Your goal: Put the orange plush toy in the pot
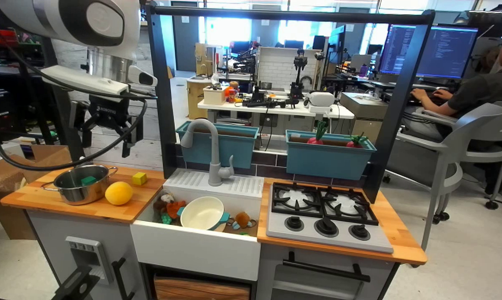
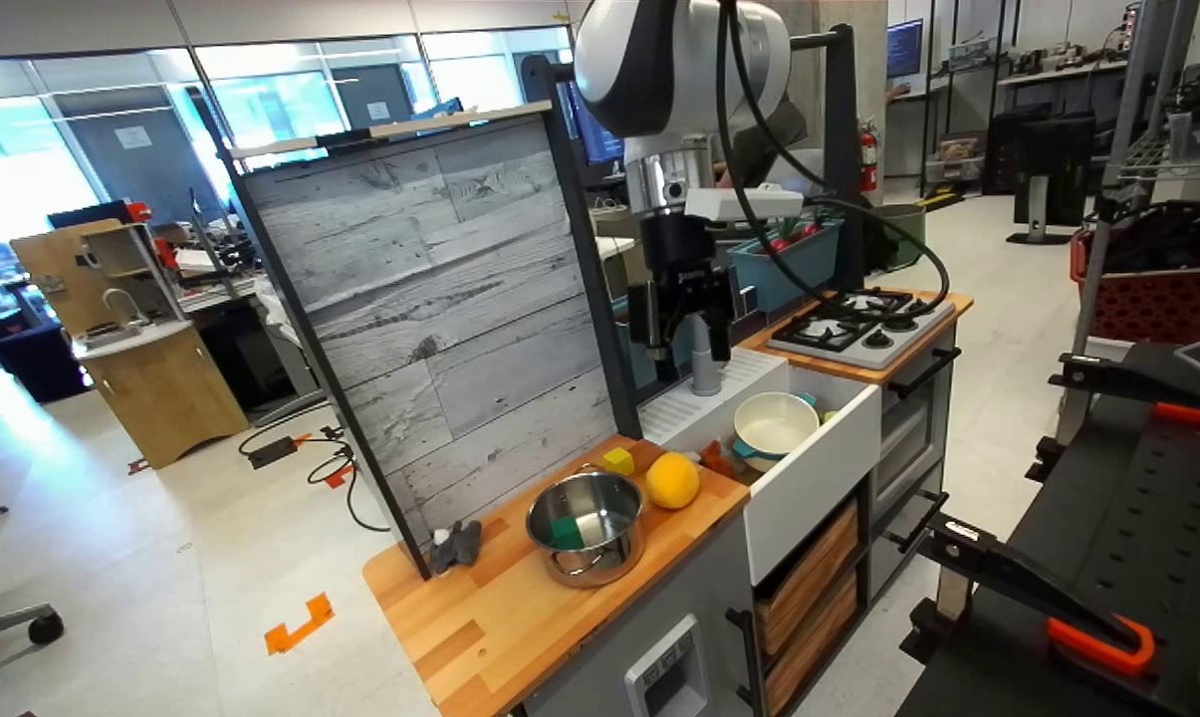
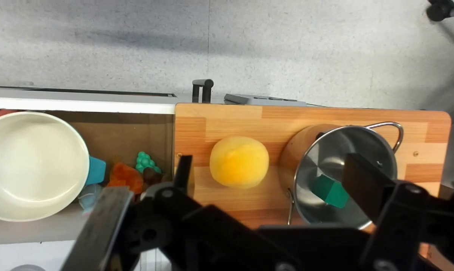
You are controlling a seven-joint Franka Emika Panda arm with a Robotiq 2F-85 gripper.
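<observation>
I see a wooden bench (image 2: pixel 520 629) carrying the pot (image 2: pixel 609 562), orange toy (image 2: pixel 673 480), yellow block (image 2: pixel 617 461), grey toy (image 2: pixel 457 547) and stove (image 1: pixel 326 216).

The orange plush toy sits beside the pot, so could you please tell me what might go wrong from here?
A nudge might roll the round orange plush toy over the nearby edge of the counter into the sink. The end effector could bump the pot, which stands close beside the toy. The green block already in the pot might leave the toy sitting unevenly.
</observation>
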